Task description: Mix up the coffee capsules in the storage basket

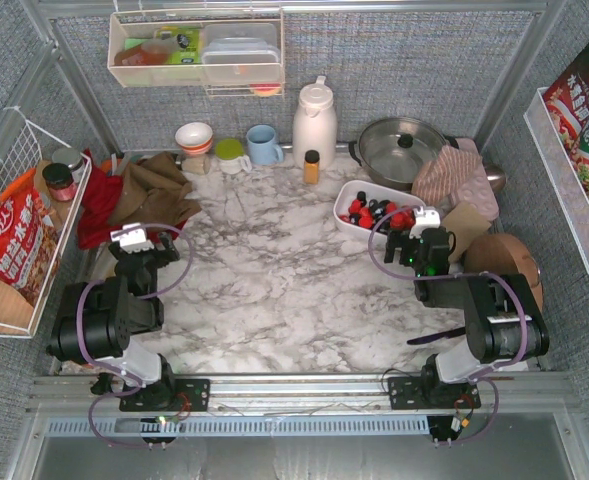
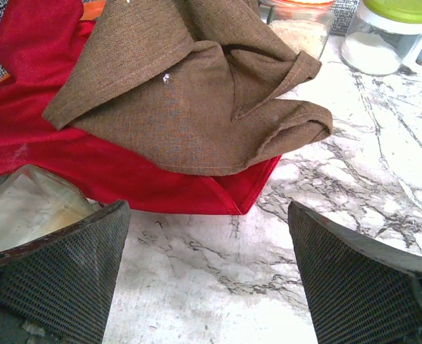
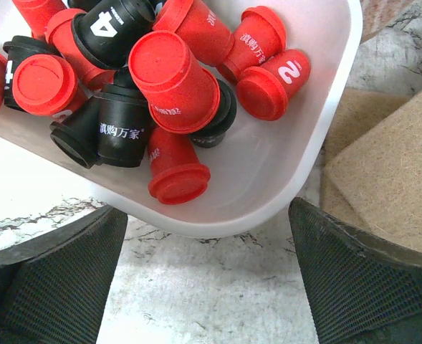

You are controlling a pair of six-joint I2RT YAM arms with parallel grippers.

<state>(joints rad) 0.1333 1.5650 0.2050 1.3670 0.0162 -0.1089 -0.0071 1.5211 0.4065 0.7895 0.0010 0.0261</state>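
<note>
**Though both sets of jaws stand wide, nothing is held**

Where the marble tabletop (image 1: 274, 280) runs right of centre, the shallow white rectangular plastic storage basket (image 1: 345, 206) (image 3: 289, 165) holds red and black cup-shaped plastic coffee capsules (image 1: 379, 212) (image 3: 175, 82). Right gripper (image 1: 404, 243) (image 3: 207, 215) hovers at its near wall, fingers spread. Left gripper (image 1: 134, 240) (image 2: 207, 215), likewise spread, faces a brown woven cloth (image 2: 196, 107) lying on a red cloth (image 2: 89, 172).

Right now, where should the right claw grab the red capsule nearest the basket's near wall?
Pinch the red capsule across its tapered body, behind the wide flange, from above: it lies on its side at the pile's edge, bare storage basket floor beside it.
</note>
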